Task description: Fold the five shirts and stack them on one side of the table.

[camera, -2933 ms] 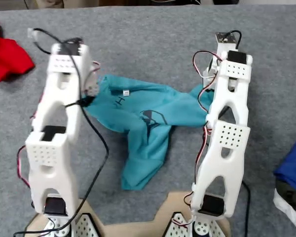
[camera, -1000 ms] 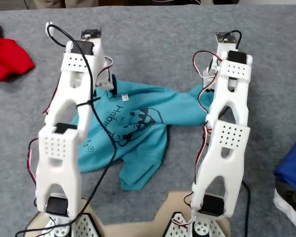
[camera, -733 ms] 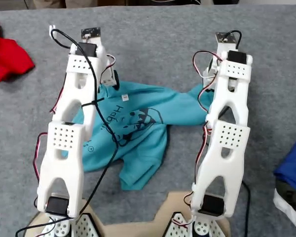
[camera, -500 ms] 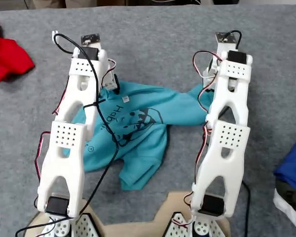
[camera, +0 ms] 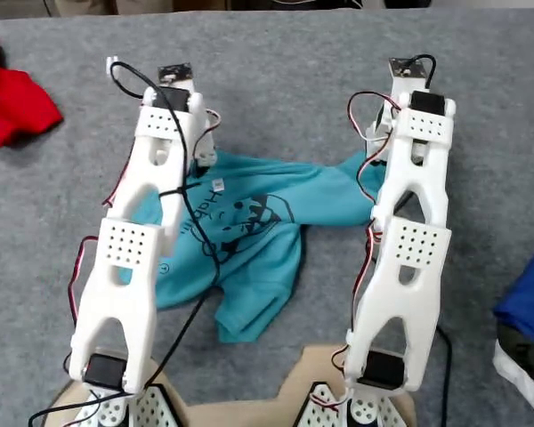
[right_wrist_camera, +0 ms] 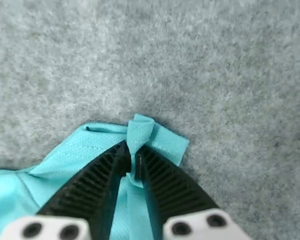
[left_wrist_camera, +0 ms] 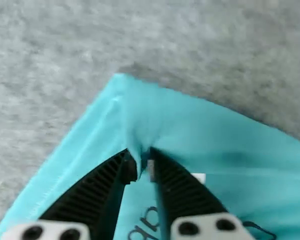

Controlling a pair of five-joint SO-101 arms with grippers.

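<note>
A teal shirt (camera: 249, 222) with dark print lies crumpled between the two arms at the table's middle. My left gripper (left_wrist_camera: 140, 167) is shut on a pinch of the teal shirt (left_wrist_camera: 200, 145) near a corner of its bottom hem; in the high view the left gripper (camera: 200, 156) sits at the shirt's far left corner. My right gripper (right_wrist_camera: 131, 159) is shut on a bunched corner of the teal shirt (right_wrist_camera: 140, 132); from above, the right gripper (camera: 374, 160) is at the shirt's far right end. A red shirt (camera: 13, 107) lies at the far left.
A blue shirt (camera: 529, 302) on a pile of other clothes (camera: 521, 365) sits at the right edge. The grey felt table (camera: 276, 71) lies bare beyond the arms. A tan base board (camera: 249, 400) holds both arms at the near edge.
The left arm carried its end of the teal shirt to the right and farther back, spreading the shirt so the print now faces up. The right arm kept still.
</note>
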